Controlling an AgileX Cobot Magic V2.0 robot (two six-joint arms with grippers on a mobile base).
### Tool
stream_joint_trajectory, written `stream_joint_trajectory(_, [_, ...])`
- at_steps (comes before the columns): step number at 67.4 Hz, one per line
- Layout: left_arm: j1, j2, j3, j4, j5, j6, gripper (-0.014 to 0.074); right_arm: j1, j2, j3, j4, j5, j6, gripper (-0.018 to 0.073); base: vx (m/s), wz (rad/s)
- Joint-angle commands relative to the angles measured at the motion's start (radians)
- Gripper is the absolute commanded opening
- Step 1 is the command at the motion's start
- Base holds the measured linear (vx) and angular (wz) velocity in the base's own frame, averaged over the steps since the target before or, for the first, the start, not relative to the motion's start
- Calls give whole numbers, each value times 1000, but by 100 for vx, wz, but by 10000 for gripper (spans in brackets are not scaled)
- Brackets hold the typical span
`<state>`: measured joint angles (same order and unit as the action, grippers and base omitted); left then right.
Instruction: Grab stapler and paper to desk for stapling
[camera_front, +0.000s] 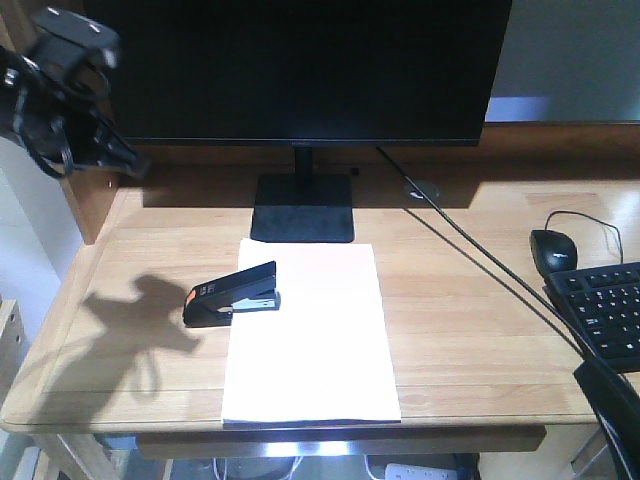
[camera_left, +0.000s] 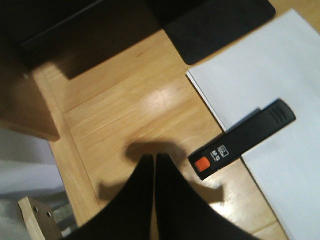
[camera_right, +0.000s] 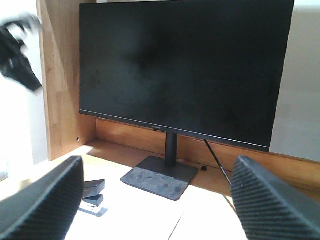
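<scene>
The black stapler (camera_front: 232, 295) with its orange-red end (camera_left: 202, 164) lies across the left edge of the white paper (camera_front: 310, 340), which lies flat on the wooden desk (camera_front: 470, 300) in front of the monitor. My left gripper (camera_front: 132, 163) hangs high over the desk's back left corner. In the left wrist view its fingers (camera_left: 140, 200) are pressed together with nothing between them, and the stapler (camera_left: 245, 136) and paper (camera_left: 280, 85) lie apart to their right. My right gripper (camera_right: 157, 200) is wide open and holds nothing. It faces the monitor, with the stapler (camera_right: 92, 192) beside its left finger (camera_right: 45, 200).
A black monitor (camera_front: 300, 70) on a square base (camera_front: 303, 207) stands at the back, and its cable (camera_front: 480, 260) runs across the desk to the right. A mouse (camera_front: 553, 247) and a keyboard (camera_front: 605, 310) lie at the right edge. A wooden side panel (camera_right: 60, 85) rises at the left.
</scene>
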<state>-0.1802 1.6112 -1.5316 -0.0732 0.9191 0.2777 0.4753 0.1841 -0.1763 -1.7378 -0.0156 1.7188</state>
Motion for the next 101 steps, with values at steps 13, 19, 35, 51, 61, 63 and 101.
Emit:
stream_joint_trajectory(13, [-7, -195, -14, 49, -84, -232, -6, -2, 10, -28, -56, 16, -12, 582, 0, 0])
stream_joint_trajectory(19, [-7, -267, 36, 49, -155, -221, -6, -2, 10, -28, -56, 16, -12, 582, 0, 0])
stream_joint_trajectory(35, [-7, -530, 339, 39, -408, -221, -6, -2, 10, -28, -56, 16, -12, 582, 0, 0])
stream_joint_trajectory(51, [-7, -821, 676, 31, -585, -222, -6, -2, 10, -28, -56, 16, -12, 582, 0, 0])
stream_joint_trajectory(61, [-7, -1027, 861, 41, -613, -218, -6, -2, 10, -28, -56, 16, -12, 582, 0, 0])
stream_joint_trajectory(63, [-7, -1067, 886, 43, -618, -218, -6, -2, 10, -28, -56, 16, -12, 582, 0, 0])
stream_joint_trajectory(101, [-7, -1500, 1228, -11, -751, -218, -6, -2, 10, -28, -56, 16, -12, 582, 0, 0])
